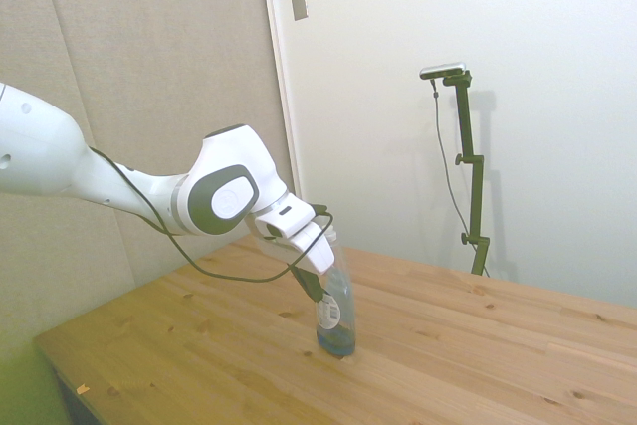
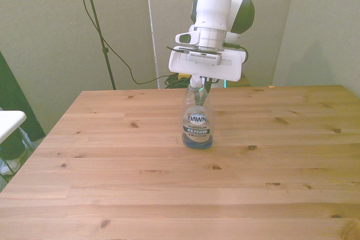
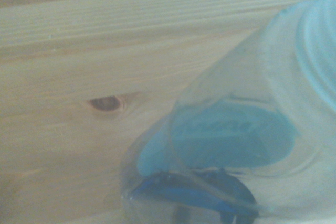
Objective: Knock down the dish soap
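Observation:
The dish soap (image 2: 197, 122) stands upright near the middle of the wooden table (image 2: 112, 167). It is a slim clear bottle with blue liquid low inside and a white-and-dark label. My gripper (image 2: 201, 89) is down at the bottle's upper part, and the cap shows in front of its white body in the front view. It is shut, with dark fingers together behind the bottle. In the side view the gripper (image 1: 317, 294) leans in against the dish soap (image 1: 335, 320) from the left. The wrist view shows the dish soap (image 3: 236, 145) blurred and very close over the table (image 3: 79, 51).
A white object (image 2: 8, 119) pokes in at the front view's left edge, off the table. Cables and a yellow box lie on the floor behind the table's far edge. Bare wood surrounds the bottle.

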